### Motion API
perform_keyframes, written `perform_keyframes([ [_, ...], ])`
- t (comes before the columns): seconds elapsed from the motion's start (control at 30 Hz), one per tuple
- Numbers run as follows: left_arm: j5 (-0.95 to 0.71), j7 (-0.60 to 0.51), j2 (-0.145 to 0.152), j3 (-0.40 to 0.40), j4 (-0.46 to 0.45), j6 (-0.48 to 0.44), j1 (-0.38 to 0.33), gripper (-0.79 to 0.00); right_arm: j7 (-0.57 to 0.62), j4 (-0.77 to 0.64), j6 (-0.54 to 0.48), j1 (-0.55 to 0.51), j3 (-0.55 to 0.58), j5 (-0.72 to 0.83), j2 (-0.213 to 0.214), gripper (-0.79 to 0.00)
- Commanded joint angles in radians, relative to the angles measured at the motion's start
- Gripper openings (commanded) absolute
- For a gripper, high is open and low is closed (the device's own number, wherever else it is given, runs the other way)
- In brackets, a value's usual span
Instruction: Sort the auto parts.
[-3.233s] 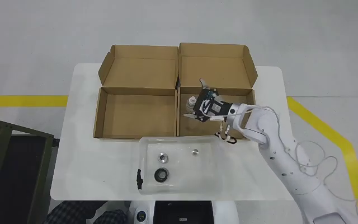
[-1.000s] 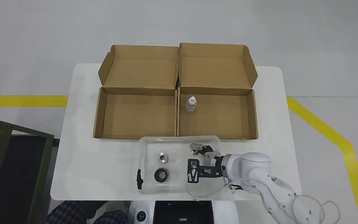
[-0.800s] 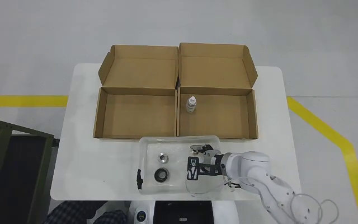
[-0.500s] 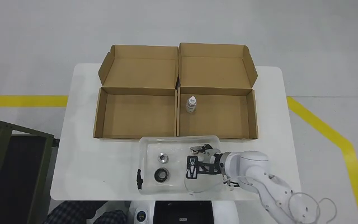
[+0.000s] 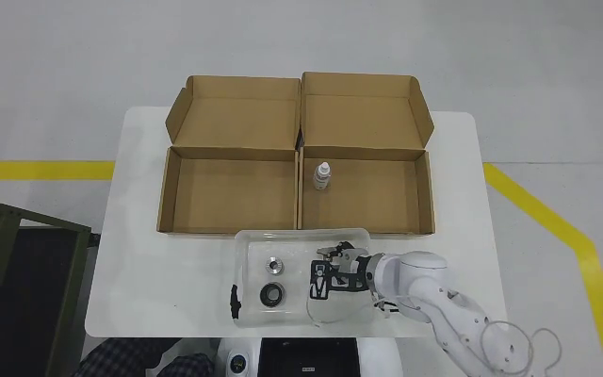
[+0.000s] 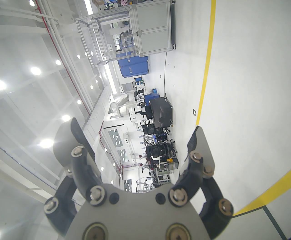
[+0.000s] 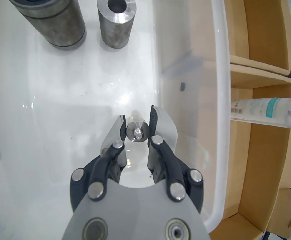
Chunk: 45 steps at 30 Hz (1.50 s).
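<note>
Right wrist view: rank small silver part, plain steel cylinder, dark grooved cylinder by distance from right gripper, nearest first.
1. small silver part, between fingers of the right gripper.
2. plain steel cylinder, ahead in the tray.
3. dark grooved cylinder, beside it, farther out.

The tray (image 5: 247,247) is showing glossy translucent white, with a few dark specks on its floor. The small part (image 7: 137,133) is gleaming bright silver between the black ribbed pads (image 7: 123,127) of the right gripper (image 7: 137,114), whose finger plates are shining silver over dark grey links. The larger cylinder (image 7: 56,20) is looking dull grey with darker bands, and the smaller cylinder (image 7: 116,22) is looking brushed silver-grey. The left-hand box (image 5: 231,193) and the right-hand box (image 5: 372,198) are showing plain tan cardboard. The bottle (image 7: 259,109) is showing white with teal print. The table (image 5: 141,236) is looking white, and the floor (image 5: 283,38) is looking pale grey, crossed by a yellow stripe (image 5: 57,170). The left gripper (image 6: 135,125) is showing black pads on silver plates.
</note>
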Motion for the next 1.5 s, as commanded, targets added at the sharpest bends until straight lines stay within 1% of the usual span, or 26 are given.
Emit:
perform_keyframes([
  [0.0, 0.0, 0.0, 0.0, 0.0, 0.0, 0.0, 0.0, 0.0, -0.007, -0.01, -0.004, -0.003, 0.005, 0.007, 0.001, -0.785],
  [0.13, 0.0, 0.0, 0.0, 0.0, 0.0, 0.0, 0.0, 0.0, -0.037, -0.032, -0.023, -0.013, 0.017, 0.042, 0.003, -0.785],
  [0.3, 0.0, 0.0, 0.0, 0.0, 0.0, 0.0, 0.0, 0.0, -0.101, -0.075, -0.074, -0.033, 0.041, 0.13, 0.009, -0.785],
  [0.43, 0.0, 0.0, 0.0, 0.0, 0.0, 0.0, 0.0, 0.0, -0.135, -0.124, -0.086, -0.045, 0.073, 0.142, 0.016, -0.785],
  [0.53, 0.0, 0.0, 0.0, 0.0, 0.0, 0.0, 0.0, 0.0, -0.215, -0.144, -0.077, -0.062, 0.091, 0.166, 0.019, -0.785],
  [0.6, 0.0, 0.0, 0.0, 0.0, 0.0, 0.0, 0.0, 0.0, -0.299, -0.133, -0.082, -0.068, 0.105, 0.216, 0.019, -0.785],
  [0.63, 0.0, 0.0, 0.0, 0.0, 0.0, 0.0, 0.0, 0.0, -0.312, -0.133, -0.081, -0.066, 0.114, 0.21, 0.021, -0.785],
  [0.77, 0.0, 0.0, 0.0, 0.0, 0.0, 0.0, 0.0, 0.0, -0.413, -0.121, -0.059, -0.071, 0.137, 0.269, 0.02, -0.785],
  [0.83, 0.0, 0.0, 0.0, 0.0, 0.0, 0.0, 0.0, 0.0, -0.472, -0.11, -0.047, -0.073, 0.147, 0.323, 0.018, -0.785],
  [0.97, 0.0, 0.0, 0.0, 0.0, 0.0, 0.0, 0.0, 0.0, -0.541, -0.105, -0.027, -0.064, 0.175, 0.389, 0.017, -0.785],
  [1.2, 0.0, 0.0, 0.0, 0.0, 0.0, 0.0, 0.0, 0.0, -0.613, -0.094, -0.009, -0.044, 0.204, 0.494, 0.012, -0.785],
  [1.47, 0.0, 0.0, 0.0, 0.0, 0.0, 0.0, 0.0, 0.0, -0.649, -0.064, 0.013, -0.036, 0.221, 0.583, 0.008, -0.785],
])
